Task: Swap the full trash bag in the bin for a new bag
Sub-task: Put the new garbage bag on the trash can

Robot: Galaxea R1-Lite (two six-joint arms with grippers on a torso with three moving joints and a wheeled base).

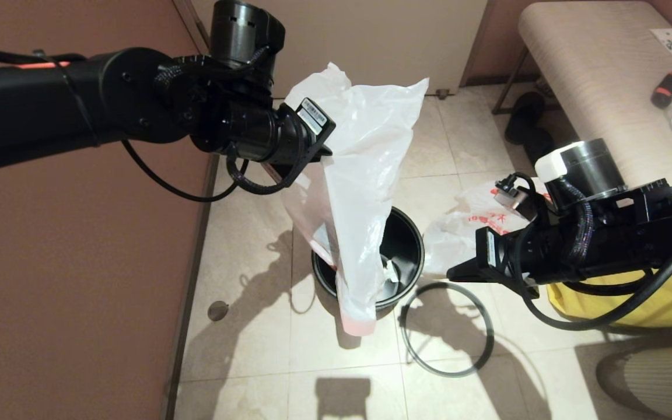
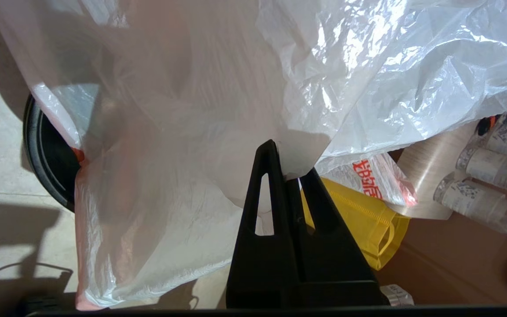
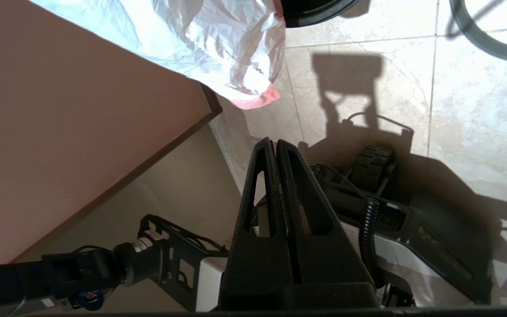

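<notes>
The left gripper is clenched on a fold of the new bag, which hangs down from it with its pink edge draped past the near rim of the bin. The right gripper is pinched shut on nothing, off to the side above the loose grey hoop on the floor. Behind that arm the full trash bag lies against a yellow bag. To line the bin well, I'd say the bag's mouth needs opening and centring over the rim before the hoop goes on.
</notes>
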